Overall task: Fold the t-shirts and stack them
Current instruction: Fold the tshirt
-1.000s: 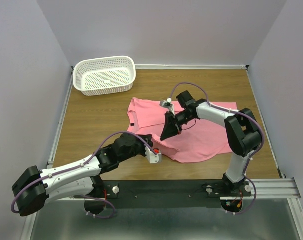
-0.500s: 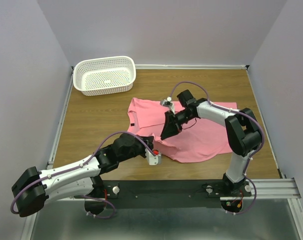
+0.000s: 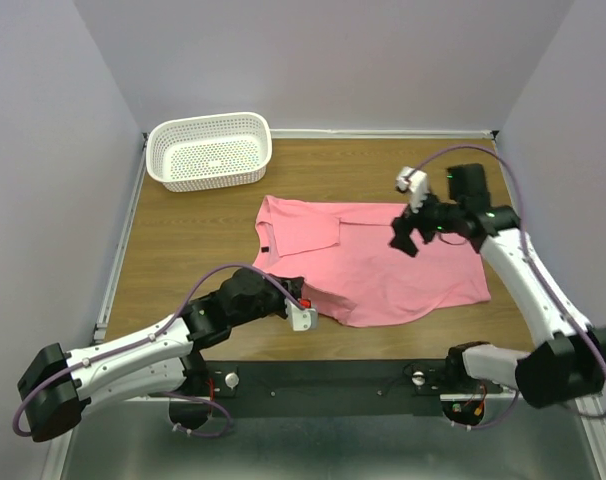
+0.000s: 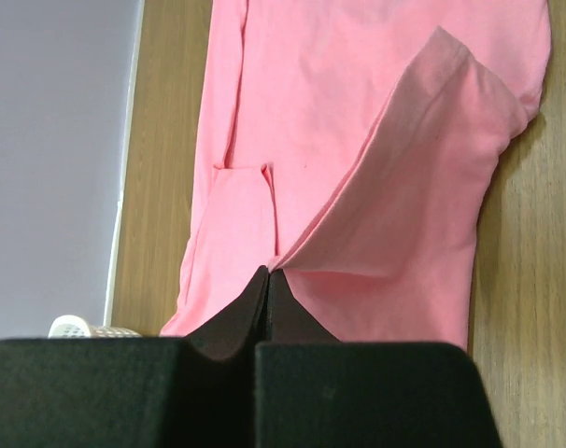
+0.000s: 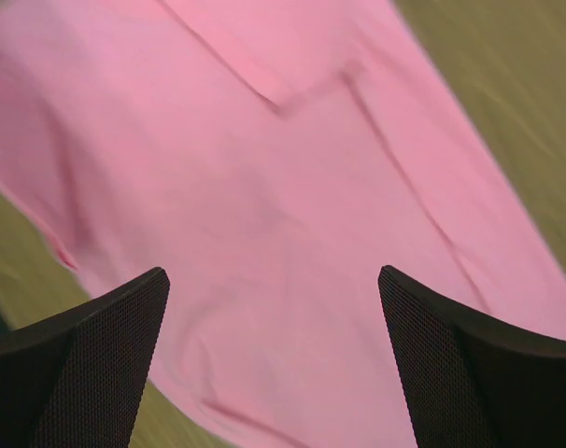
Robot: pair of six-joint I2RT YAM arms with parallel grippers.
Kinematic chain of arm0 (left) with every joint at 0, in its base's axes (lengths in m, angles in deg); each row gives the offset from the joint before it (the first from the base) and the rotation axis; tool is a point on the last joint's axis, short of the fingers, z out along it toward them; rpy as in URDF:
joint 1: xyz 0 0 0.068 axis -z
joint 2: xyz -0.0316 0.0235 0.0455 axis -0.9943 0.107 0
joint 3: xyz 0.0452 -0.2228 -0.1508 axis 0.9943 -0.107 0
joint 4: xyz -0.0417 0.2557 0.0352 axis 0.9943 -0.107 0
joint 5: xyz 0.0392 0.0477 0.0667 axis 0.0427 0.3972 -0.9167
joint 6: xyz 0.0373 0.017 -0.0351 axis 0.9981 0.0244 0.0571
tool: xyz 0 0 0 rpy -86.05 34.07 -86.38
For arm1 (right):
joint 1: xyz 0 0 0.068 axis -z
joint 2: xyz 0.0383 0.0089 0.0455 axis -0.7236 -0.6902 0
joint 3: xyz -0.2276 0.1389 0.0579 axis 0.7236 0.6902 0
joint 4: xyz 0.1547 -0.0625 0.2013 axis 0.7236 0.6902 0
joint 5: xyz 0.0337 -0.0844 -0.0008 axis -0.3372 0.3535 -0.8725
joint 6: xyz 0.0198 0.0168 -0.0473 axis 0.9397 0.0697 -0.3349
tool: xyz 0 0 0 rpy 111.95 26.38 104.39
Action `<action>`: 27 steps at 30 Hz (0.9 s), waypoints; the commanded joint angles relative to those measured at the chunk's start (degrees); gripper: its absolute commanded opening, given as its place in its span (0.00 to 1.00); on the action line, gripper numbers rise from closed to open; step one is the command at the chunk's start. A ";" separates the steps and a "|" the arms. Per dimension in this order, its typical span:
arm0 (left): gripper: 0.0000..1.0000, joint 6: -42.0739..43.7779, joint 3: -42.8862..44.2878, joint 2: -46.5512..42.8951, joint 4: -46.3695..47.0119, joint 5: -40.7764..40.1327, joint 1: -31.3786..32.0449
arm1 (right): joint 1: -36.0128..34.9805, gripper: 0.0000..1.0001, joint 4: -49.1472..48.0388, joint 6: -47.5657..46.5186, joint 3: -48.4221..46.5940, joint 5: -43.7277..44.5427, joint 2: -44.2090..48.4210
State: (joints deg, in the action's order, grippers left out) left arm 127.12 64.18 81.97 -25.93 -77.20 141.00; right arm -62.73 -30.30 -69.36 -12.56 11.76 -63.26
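the left tool is pressed shut, its two dark fingertips pinching an edge of the salmon-pink t-shirt. in the left wrist view the cloth rises from the table in a tented fold that runs up to the fingertips. seen from above, the left tool grips the t-shirt at about 7 o'clock on its outline, with the left arm reaching in from the 7 o'clock corner of the table.

the right tool is spread wide and grips nothing; its two dark fingers frame only pink cloth below, with wood of the table at 1 o'clock in that view. from above, the right tool hangs over the t-shirt at about 1 o'clock on the cloth, apart from the left tool.

the t-shirt lies spread on the table, from the middle towards 3 o'clock. its 10 o'clock part is doubled over onto itself, leaving a slanted edge across the cloth. a small dark label shows at its 9 o'clock edge.

a white perforated basket stands upright on the table at 11 o'clock, near the t-shirt but not touching it. a sliver of the basket also shows at 8 o'clock in the left wrist view.
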 commanded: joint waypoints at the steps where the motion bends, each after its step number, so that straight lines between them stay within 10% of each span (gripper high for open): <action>1: 0.00 -2.04 0.49 -0.82 -1.42 2.19 0.42 | 12.04 1.00 12.04 -15.56 4.47 22.38 7.47; 5: 0.00 -1.87 0.22 -0.12 -0.11 2.28 0.42 | 36.25 0.97 16.44 -30.23 6.94 22.15 4.68; 11: 0.00 -2.74 0.40 0.85 0.07 1.14 0.42 | 54.41 0.79 23.19 -41.66 5.45 12.39 -6.91; 18: 0.00 -3.53 0.75 0.15 -0.10 0.52 0.42 | 57.43 0.73 36.13 -60.92 5.10 2.63 -14.31; 27: 0.00 -4.85 1.45 -1.26 -0.46 0.25 -1.15 | 56.21 0.72 39.56 -62.36 -4.12 -5.82 -24.68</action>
State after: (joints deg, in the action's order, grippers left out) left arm 124.10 64.20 81.71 -26.37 -76.98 140.83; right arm -5.75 5.98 -129.16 -11.99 12.24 -84.64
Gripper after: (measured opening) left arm 0.007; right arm 0.724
